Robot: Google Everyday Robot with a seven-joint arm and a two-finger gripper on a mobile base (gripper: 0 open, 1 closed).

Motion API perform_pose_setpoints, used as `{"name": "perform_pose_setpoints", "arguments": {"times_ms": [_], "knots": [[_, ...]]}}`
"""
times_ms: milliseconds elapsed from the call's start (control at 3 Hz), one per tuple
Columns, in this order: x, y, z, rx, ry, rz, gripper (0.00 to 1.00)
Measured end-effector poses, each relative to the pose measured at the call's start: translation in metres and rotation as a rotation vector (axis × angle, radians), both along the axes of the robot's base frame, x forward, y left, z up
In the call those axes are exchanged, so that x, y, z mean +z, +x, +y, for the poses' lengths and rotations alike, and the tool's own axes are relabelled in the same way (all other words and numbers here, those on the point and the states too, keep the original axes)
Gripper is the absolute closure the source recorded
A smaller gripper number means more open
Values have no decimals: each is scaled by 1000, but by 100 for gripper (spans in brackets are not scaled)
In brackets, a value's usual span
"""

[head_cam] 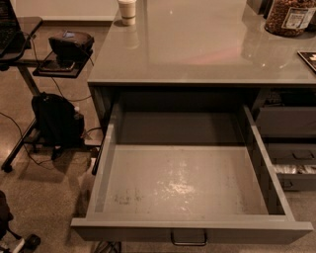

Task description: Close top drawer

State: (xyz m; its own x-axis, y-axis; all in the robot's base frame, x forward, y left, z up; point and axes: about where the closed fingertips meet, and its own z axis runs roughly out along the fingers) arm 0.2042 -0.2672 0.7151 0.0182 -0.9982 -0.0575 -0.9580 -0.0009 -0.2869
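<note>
The top drawer [182, 183] stands pulled far out from under the grey counter. It is wide and deep, with dark-grey walls and a pale scuffed floor, and nothing lies in it. Its flat front [123, 231] runs along the bottom of the camera view, with a small central handle [188, 240] at the lower edge. My gripper is not in view.
The grey counter top [197, 49] carries a paper cup [127, 10] at the back left and a jar [289, 17] at the back right. Shallower grey drawers [286, 121] sit to the right. A black backpack [57, 118] and a stand with a dark device [69, 47] are on the left.
</note>
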Motion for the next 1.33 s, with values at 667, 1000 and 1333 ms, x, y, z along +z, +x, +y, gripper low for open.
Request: {"name": "perform_pose_setpoints", "arguments": {"times_ms": [667,1000,1333], "knots": [[-36,29,-20,-63,76,-56,100],[-56,41,-26,-81,102,-29,100],[-75,49,-27,-84,116,13,100]]}}
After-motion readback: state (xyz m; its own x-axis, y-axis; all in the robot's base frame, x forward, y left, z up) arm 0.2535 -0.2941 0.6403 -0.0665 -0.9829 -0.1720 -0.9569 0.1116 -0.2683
